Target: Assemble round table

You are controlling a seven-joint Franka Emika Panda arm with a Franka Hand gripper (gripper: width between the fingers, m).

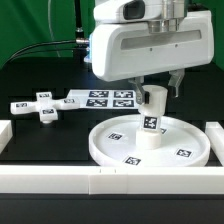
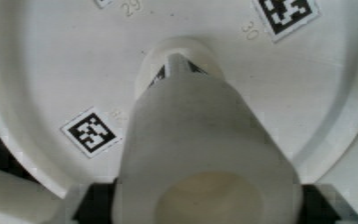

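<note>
Gripper (image 1: 157, 90) hung straight over the short post (image 1: 152, 122), and in the wrist view its jaws looked clamped on the post's upper end. I judged the post upright, long axis vertical, near the middle of the large rimmed disc (image 1: 108, 150), directly below the wrist. The cross-shaped piece (image 1: 40, 108) lay well apart, towards the exterior view's left.

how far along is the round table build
Done: the post stands upright at the centre of the round disc. In hand: the gripper is closed around the post's top; whether it is fully seated cannot be told. Left: the cross-shaped piece lies loose on the table, apart from the disc.
</note>
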